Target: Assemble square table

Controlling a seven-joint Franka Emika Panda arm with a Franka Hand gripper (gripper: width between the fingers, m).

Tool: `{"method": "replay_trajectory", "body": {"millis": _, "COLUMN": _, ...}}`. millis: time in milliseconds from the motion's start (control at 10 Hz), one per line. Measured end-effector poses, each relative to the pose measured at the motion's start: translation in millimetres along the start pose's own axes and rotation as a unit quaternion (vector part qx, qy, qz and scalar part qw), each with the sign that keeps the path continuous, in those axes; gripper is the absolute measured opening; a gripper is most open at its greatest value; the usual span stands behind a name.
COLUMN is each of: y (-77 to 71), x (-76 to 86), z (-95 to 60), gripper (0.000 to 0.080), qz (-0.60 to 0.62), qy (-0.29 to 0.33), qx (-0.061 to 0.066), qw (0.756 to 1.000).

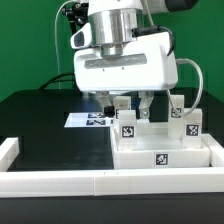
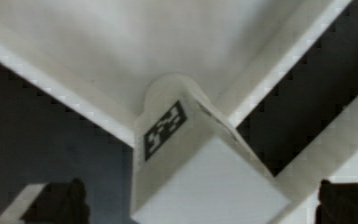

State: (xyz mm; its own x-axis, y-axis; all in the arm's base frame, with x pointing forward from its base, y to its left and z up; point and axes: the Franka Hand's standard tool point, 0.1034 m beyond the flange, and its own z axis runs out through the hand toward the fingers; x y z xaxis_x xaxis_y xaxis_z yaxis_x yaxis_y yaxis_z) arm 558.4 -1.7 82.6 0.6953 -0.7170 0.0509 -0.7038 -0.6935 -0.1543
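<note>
The white square table top (image 1: 165, 158) lies at the exterior view's right, close to the front rail, with a tag on its front rim. A white tagged leg (image 1: 128, 126) stands on its back left part. Another tagged leg (image 1: 190, 124) stands at its back right. My gripper (image 1: 134, 106) hangs straight over the left leg with its fingers on either side of the leg's top. In the wrist view the leg (image 2: 194, 160) stands between the dark fingertips (image 2: 60, 203), with a gap on each side. The gripper (image 2: 208, 208) is open. The table top (image 2: 140, 45) shows behind the leg.
The marker board (image 1: 88, 119) lies flat on the black table behind the top. A long white border rail (image 1: 60, 181) runs along the front, and another (image 1: 8, 150) stands at the exterior view's left. Cables hang behind the arm.
</note>
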Motion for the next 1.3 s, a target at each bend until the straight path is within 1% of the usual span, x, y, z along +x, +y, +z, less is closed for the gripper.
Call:
{"method": "replay_trajectory", "body": {"millis": 200, "y": 0.6, "x": 0.6, "z": 0.0, "gripper": 0.0649, "qz": -0.08, "qy": 0.001, "qx": -0.002, "qw": 0.997}}
{"method": "replay_trajectory", "body": {"millis": 400, "y": -5.4, "x": -5.8, "z": 4.7, "gripper": 0.0649, "qz": -0.188, "qy": 0.006, "qx": -0.016, "qw": 0.982}}
{"method": "replay_trajectory", "body": {"millis": 500, "y": -4.6, "x": -6.7, "z": 8.4, "gripper": 0.0649, "qz": -0.254, "qy": 0.003, "qx": -0.025, "qw": 0.967}}
{"method": "replay_trajectory", "body": {"millis": 600, "y": -5.2, "x": -7.8, "z": 9.4, "gripper": 0.0649, "qz": -0.272, "qy": 0.002, "qx": -0.029, "qw": 0.962}}
{"method": "replay_trajectory", "body": {"millis": 700, "y": -5.0, "x": -6.8, "z": 8.9, "gripper": 0.0649, "qz": -0.311, "qy": 0.003, "qx": -0.031, "qw": 0.95}}
{"method": "replay_trajectory", "body": {"millis": 800, "y": -3.8, "x": -4.9, "z": 8.2, "gripper": 0.0649, "qz": -0.331, "qy": 0.004, "qx": -0.031, "qw": 0.943}}
{"method": "replay_trajectory", "body": {"millis": 900, "y": -3.2, "x": -4.0, "z": 8.1, "gripper": 0.0649, "qz": -0.325, "qy": 0.004, "qx": -0.031, "qw": 0.945}}
{"method": "replay_trajectory", "body": {"millis": 1100, "y": -3.0, "x": -4.1, "z": 8.4, "gripper": 0.0378, "qz": -0.325, "qy": 0.004, "qx": -0.031, "qw": 0.945}}
{"method": "replay_trajectory", "body": {"millis": 1200, "y": -2.8, "x": -4.0, "z": 8.5, "gripper": 0.0378, "qz": -0.325, "qy": 0.004, "qx": -0.031, "qw": 0.945}}
{"method": "replay_trajectory", "body": {"millis": 1300, "y": -2.7, "x": -4.0, "z": 8.6, "gripper": 0.0291, "qz": -0.325, "qy": 0.004, "qx": -0.031, "qw": 0.945}}
